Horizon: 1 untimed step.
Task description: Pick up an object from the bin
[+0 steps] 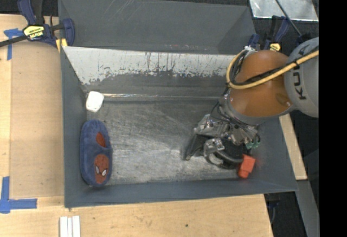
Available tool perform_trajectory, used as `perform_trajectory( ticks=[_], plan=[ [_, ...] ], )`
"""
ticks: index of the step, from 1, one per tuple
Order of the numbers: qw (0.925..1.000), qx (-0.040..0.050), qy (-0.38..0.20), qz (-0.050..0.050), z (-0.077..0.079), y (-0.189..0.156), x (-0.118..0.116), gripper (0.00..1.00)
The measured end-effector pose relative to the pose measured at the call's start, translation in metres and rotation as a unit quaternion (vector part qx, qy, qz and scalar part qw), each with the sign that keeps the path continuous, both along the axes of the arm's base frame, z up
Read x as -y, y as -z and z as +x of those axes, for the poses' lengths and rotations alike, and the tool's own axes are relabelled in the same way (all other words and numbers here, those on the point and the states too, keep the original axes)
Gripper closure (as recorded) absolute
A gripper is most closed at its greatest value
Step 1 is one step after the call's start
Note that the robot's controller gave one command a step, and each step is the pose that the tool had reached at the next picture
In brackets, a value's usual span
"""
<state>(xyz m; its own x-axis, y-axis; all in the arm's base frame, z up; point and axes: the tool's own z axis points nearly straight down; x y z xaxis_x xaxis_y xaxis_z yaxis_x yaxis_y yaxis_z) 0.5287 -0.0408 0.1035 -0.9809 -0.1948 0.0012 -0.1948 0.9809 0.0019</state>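
My gripper (pixel 201 146) is low over the bin floor at the right, under the orange-brown wrist cover. Right beside it, toward the front right corner, lies a black round thing with a pale rim (pixel 226 158). A small orange-red block (pixel 246 166) touches that round thing on its right. A bit of green (pixel 252 145) shows just above the block, partly hidden by the wrist.
A blue slipper-shaped thing with two red faces (pixel 96 153) lies along the left wall. A small white lump (pixel 94 101) sits at the back left. The arm fills the right side of the bin.
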Motion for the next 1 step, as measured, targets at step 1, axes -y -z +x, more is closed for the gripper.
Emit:
perform_trajectory(
  ticks=[1],
  plan=[
    [1.0000,0.0041,0.000,-0.001,-0.0018,-0.1033,0.0055,1.00]
  ],
)
